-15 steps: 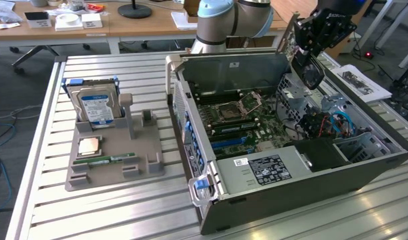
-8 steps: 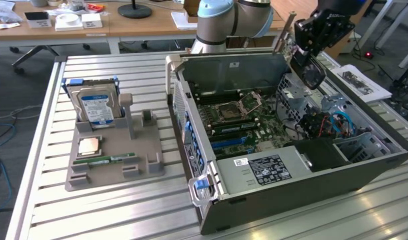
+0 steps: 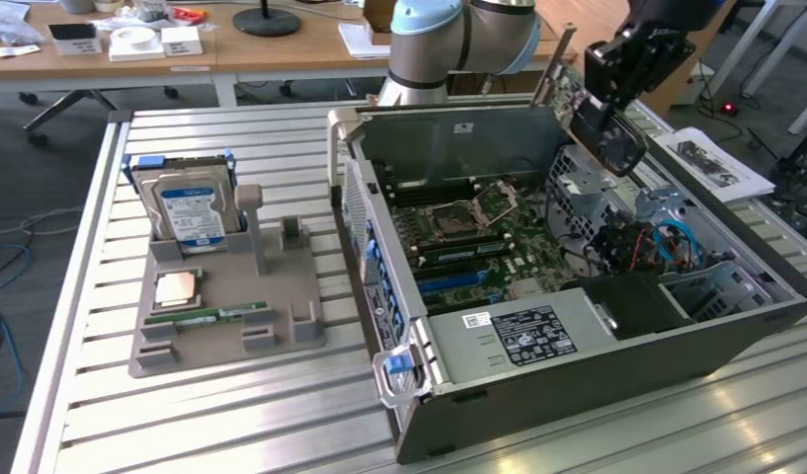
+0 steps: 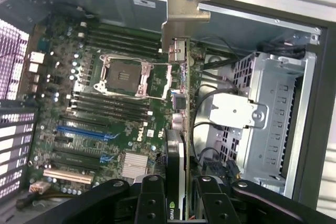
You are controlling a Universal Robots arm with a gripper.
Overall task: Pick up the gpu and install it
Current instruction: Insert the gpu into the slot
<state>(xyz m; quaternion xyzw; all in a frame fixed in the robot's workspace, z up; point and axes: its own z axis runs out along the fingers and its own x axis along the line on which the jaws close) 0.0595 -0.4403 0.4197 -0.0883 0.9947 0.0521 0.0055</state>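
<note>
Pale folded sheet metal forms the end bracket (image 4: 184, 17) of the gpu (image 4: 176, 150). In the wrist view the card is seen edge-on, as a thin green board with a dark cooler block on one side. The black gripper (image 4: 178, 205) is clamped on it. The jaws are drawn in part-way, one against each flat face, and the card is held upright between them over the motherboard (image 4: 105, 103), clear of its slots. Detail beneath the card is given by the wrist view: a square, silver-framed CPU socket (image 4: 128, 74), rows of dark memory slots, blue expansion slots (image 4: 84, 132), a finned silver heatsink (image 4: 135, 163) and a perforated grey drive cage (image 4: 268, 103) beside the card.

The wider setting is shown by the exterior view. The card is seen raised above the far rim of the open grey computer case (image 3: 575, 336), toward the exterior view's right. The case is laid on its side on a ribbed aluminium surface (image 3: 179, 425). At the exterior view's left, a grey moulded holder (image 3: 291, 326) is set well apart from the case. A silver hard drive (image 3: 193, 207) with a blue label is stood upright in it. A coppery square chip (image 3: 179, 286) and a narrow green RAM stick (image 3: 225, 314) are laid flat on it.
</note>
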